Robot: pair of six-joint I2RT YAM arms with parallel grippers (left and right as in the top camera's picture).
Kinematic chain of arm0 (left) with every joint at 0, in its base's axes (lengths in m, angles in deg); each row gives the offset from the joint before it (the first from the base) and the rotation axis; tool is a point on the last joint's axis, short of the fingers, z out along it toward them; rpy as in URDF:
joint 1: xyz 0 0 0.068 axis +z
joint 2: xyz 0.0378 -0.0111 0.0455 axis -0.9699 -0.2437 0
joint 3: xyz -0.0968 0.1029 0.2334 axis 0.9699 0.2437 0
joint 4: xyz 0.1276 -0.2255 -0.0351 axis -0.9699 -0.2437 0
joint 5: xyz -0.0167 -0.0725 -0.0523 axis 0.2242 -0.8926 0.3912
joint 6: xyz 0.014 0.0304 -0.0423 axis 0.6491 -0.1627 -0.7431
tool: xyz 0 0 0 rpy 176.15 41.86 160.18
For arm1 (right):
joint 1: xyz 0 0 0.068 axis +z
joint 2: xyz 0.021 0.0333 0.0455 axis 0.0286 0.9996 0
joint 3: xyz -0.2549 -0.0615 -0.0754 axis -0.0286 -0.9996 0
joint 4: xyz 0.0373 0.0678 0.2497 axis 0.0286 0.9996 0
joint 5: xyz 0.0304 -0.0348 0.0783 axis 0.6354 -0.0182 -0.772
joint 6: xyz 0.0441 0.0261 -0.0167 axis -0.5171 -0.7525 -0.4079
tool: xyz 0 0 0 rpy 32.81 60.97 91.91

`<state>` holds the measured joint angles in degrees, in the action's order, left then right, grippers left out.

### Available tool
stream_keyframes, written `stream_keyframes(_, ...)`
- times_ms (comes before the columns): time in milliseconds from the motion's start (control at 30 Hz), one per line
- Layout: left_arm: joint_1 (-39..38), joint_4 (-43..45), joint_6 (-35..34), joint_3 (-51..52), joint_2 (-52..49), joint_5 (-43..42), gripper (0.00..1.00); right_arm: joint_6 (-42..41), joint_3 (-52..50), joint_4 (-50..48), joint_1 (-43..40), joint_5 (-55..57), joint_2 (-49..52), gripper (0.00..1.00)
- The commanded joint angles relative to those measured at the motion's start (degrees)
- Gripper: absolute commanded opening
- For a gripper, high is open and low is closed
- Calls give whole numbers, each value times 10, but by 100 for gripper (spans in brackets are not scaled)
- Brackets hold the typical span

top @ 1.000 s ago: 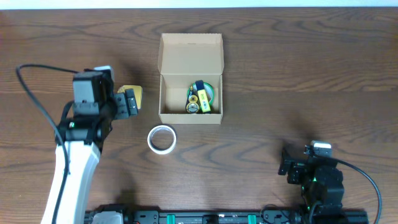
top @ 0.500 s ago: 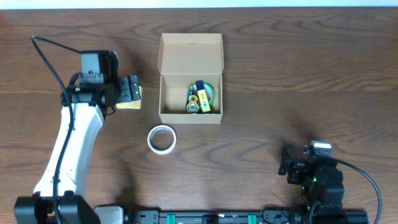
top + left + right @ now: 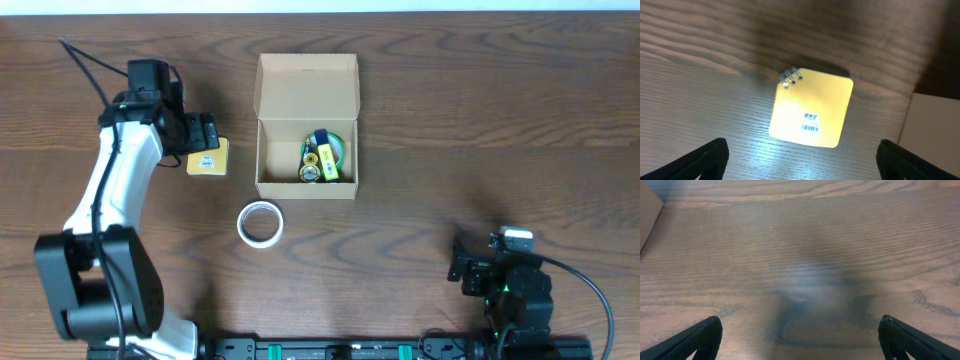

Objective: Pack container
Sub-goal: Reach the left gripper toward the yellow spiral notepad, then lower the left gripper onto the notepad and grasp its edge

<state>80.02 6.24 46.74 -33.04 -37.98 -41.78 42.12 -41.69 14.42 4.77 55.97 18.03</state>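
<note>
Left jaws: spread wide with nothing held; both dark fingertips [image 3: 705, 156] sit at the lower corners of the left wrist view, apart from the pad.
Yellow pad [image 3: 811, 116]: one, square, lying flat on the bench ahead of the left jaws, with a wire coil at one corner and a small barcode label on its face.
Right jaws: spread wide with nothing held; the fingertips [image 3: 695, 337] frame bare wood only.
Container [image 3: 306, 125]: one tan cardboard box near the middle of the bench, towards its far edge. It is open, with the flap lid standing back on the far side.
Inside the container: a green roll and small yellow items are clustered in the right half; I cannot tell how many.
Gap by the pad: a narrow strip of wood separates the pad from the container's left wall, whose edge [image 3: 935, 135] shows in the left wrist view.
Tape roll [image 3: 260, 222]: one white ring, loose on the bench near the container's front left corner but not touching it.
Open room: a broad stretch of bench [image 3: 480, 120] runs right of the container; the right arm [image 3: 505, 285] sits low at the near edge, well apart from everything.
Arms: two.
</note>
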Motion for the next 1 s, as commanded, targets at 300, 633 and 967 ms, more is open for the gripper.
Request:
stream_keyframes(300,0,-2,35,-17,-83,-4,95,8,-4,1,-4,-1,-4,99)
stream_keyframes(633,-3,-2,75,-28,-113,-3,95,8,-4,1,-4,-1,-4,99)
stream_keyframes(967,-26,-2,80,-56,-150,-4,95,8,-4,1,-4,-1,-4,99)
